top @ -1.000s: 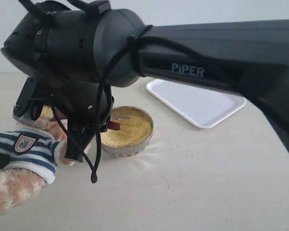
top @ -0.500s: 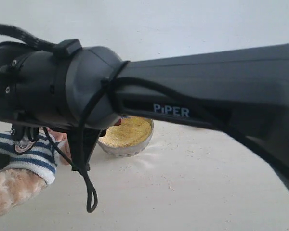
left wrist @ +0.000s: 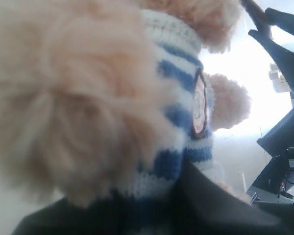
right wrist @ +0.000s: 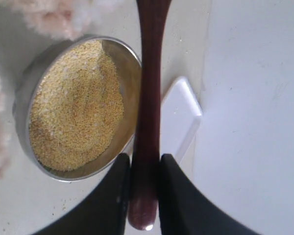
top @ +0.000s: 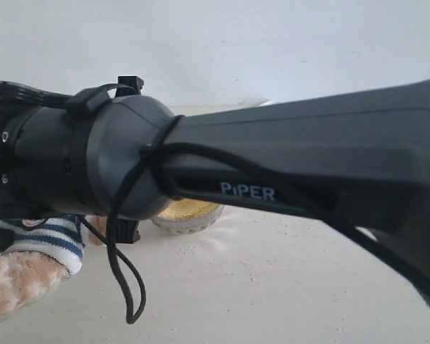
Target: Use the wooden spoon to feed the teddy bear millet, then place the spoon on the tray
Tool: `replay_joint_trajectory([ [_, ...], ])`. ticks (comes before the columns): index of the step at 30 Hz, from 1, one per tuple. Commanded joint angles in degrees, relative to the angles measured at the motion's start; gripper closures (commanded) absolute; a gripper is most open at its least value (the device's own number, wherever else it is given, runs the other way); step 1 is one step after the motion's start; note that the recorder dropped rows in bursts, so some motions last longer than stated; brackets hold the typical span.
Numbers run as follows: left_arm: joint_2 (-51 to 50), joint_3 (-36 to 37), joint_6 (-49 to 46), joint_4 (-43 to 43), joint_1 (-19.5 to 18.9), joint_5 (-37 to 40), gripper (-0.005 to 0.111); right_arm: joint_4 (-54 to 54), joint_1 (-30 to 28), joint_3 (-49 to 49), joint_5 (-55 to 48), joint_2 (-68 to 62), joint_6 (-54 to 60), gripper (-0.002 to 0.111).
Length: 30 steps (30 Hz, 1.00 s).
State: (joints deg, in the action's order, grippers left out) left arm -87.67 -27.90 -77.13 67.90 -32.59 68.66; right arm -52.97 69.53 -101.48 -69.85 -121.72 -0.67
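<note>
Right wrist view: right end effector (right wrist: 146, 164) clenched on the wooden spoon (right wrist: 149, 93) at its handle end. The long axis runs straight out from the fingers, alongside the steel bowl (right wrist: 133, 63) of millet (right wrist: 76, 107), toward the teddy bear (right wrist: 59, 19). The scoop end is out of frame, so I cannot confirm a load. The tray (right wrist: 180, 115) lies just across the handle from the bowl. I judge the feed is a push along that axis. Left end effector (left wrist: 186, 208) is a dark shape against the bear; I cannot tell its grip.
</note>
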Motion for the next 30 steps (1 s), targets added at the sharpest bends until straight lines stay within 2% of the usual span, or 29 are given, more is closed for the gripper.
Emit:
replay_joint_trajectory([
  [1, 0.53, 0.24, -0.44, 0.60, -0.31, 1.31, 0.100, -1.12, 0.40, 0.35, -0.12, 0.07, -2.07, 0.108],
  [9, 0.53, 0.24, -0.44, 0.60, -0.31, 1.31, 0.100, -2.49, 1.44, 0.91, -0.12, 0.07, -4.11, 0.108],
  [16, 0.53, 0.24, -0.44, 0.60, -0.31, 1.31, 0.100, -9.01, 2.33, 6.89, -0.12, 0.60, -9.51, 0.108],
  [21, 0.53, 0.24, -0.44, 0.60, -0.31, 1.31, 0.100, -12.45, 3.02, 6.87, -0.12, 2.25, -12.99, 0.108],
  [30, 0.53, 0.24, -0.44, 0.60, -0.31, 1.31, 0.100, -12.61, 3.59, 6.87, -0.12, 3.28, -12.84, 0.108],
])
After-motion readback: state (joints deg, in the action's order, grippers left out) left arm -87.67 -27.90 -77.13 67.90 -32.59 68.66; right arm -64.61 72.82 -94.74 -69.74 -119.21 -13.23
